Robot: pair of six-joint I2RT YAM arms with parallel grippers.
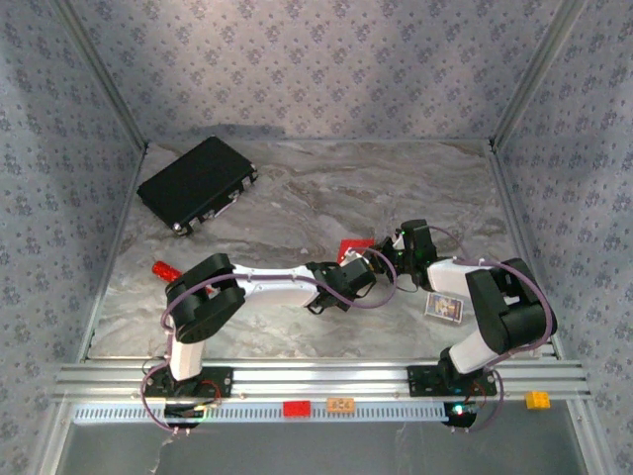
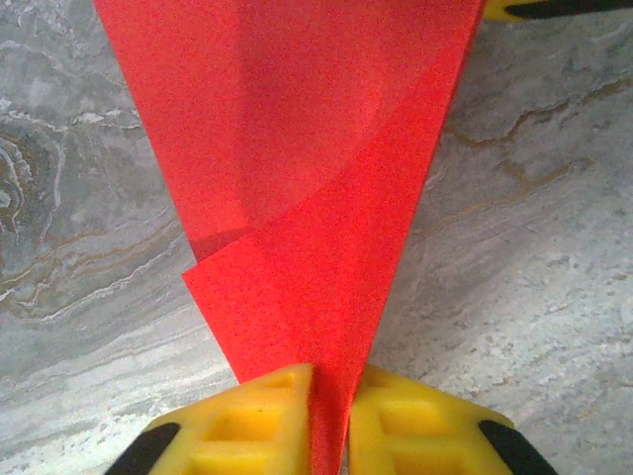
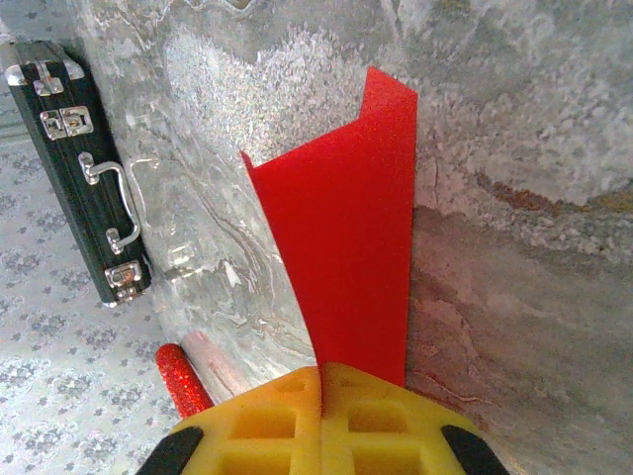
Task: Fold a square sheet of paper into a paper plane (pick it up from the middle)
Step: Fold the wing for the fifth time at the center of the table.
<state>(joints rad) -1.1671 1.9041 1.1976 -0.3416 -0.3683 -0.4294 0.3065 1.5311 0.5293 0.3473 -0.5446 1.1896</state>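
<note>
Paper point(image 2: 297, 148) first: red, thin, with its narrow end between the yellow pads point(image 2: 247, 426) of my left pincer point(image 2: 329, 396), which are not yet pressed together on it, with a small gap showing. From there it widens away from me in a wedge. Two layers overlap, with a slanted edge crossing the middle and a loose corner jutting out on the left. My right pincer point(image 3: 321, 381) is pressed together, gripping another edge of the same paper point(image 3: 356, 228). In the right wrist view the paper rises as a tall strip with a stepped top corner. From above, both pincers meet mid-table, left point(image 1: 361, 265) and right point(image 1: 391, 247), with a small red patch of paper point(image 1: 354, 247) showing between them, held just above the marble table point(image 1: 297, 198). Further out sit a black case point(image 1: 198, 183) at the far left, a red glittery stick point(image 1: 165, 270) near my left arm and a small card point(image 1: 444, 308) by my right arm. My reading is that pickup is done and at least one fold is in, since the sheet is doubled over and no longer a flat square. It is not a plane yet: no pointed nose, no centre crease I can make out, no wings. I judge most of the folding is left. I cannot tell how sharp the existing crease is.
</note>
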